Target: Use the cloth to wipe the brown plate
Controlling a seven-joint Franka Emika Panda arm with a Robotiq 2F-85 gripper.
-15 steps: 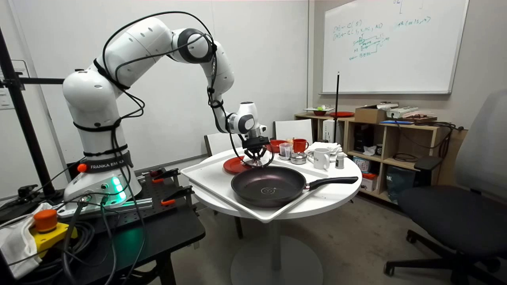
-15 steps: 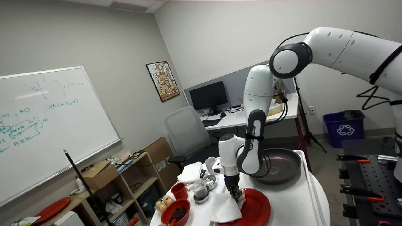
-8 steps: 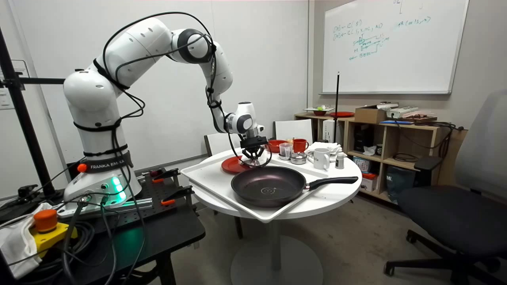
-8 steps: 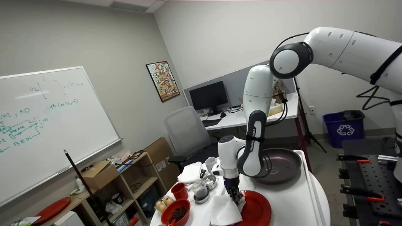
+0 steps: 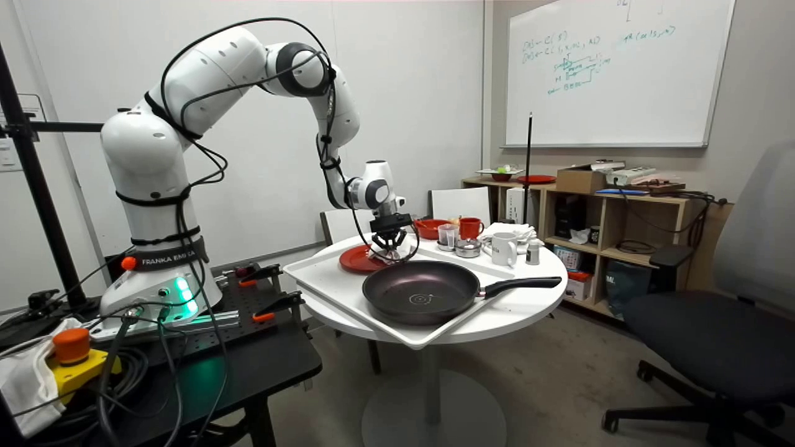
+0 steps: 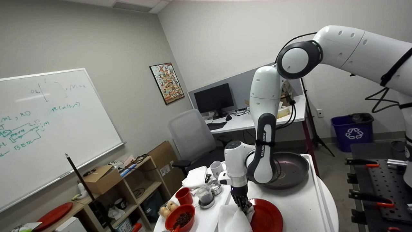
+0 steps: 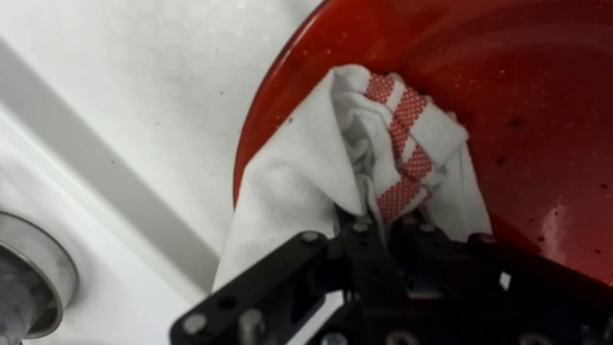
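Note:
The round reddish-brown plate (image 7: 536, 120), with dark specks on it, lies on the white tray; it shows in both exterior views (image 5: 354, 259) (image 6: 267, 216). The white cloth (image 7: 292, 177) with red checked stripes is bunched over the plate's edge and part of its inside. It also shows in an exterior view (image 6: 234, 220), spreading off the plate. My gripper (image 7: 378, 223) points down over the plate, shut on the cloth, with folds pinched between the fingers. It shows in both exterior views (image 5: 389, 247) (image 6: 244, 207). The fingertips' ends are hidden in the cloth.
A large black frying pan (image 5: 422, 295) stands on the white tray (image 5: 323, 276) close to the gripper. A red bowl (image 6: 181, 217), a red mug (image 6: 183, 196), a white mug (image 5: 504, 248) and a metal tin (image 5: 467, 248) stand beyond the tray.
My gripper and the cloth have moved toward the robot's base. The plate has slid the same way along the tray with them. The cloth stays gripped.

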